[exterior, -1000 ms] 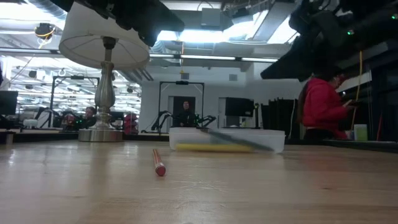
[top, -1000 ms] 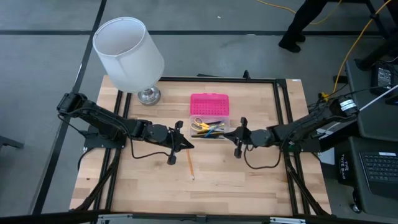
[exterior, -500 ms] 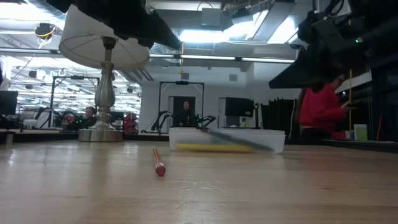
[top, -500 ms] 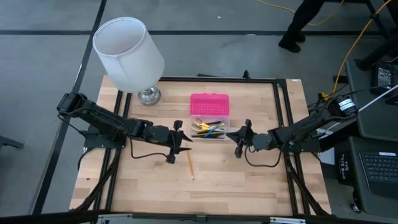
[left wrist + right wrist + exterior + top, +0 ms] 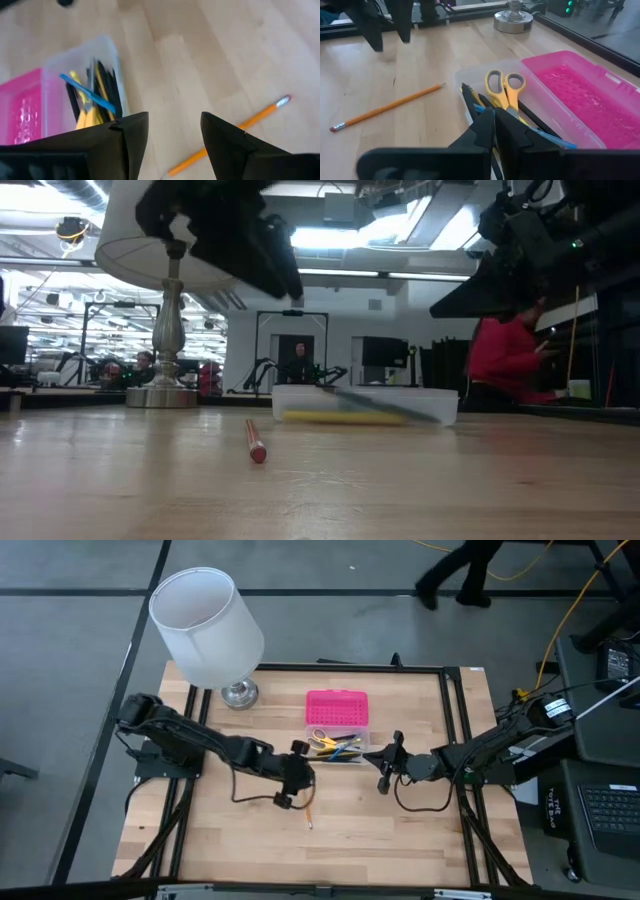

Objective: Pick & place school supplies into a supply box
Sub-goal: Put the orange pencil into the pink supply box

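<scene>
Orange pencil (image 5: 306, 806) partly hidden under spread left end effector (image 5: 297, 780), right end effector (image 5: 383, 772) pressed together, empty.

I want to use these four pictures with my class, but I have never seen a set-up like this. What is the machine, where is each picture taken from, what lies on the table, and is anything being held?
This is a robot with two dark arms at a wooden table, each ending in a two-finger tool. One picture looks straight down from above, one looks level across the table top, and two come from cameras on the arms' wrists.

On the table stand a white lamp and a clear supply box with its pink lid folded open. Inside are pens, pencils and yellow-handled scissors. One orange pencil lies loose on the wood in front of the box.

The left tool hangs open above that pencil. The right tool is shut, beside the box. Neither holds anything. A person walks past beyond the table.
</scene>
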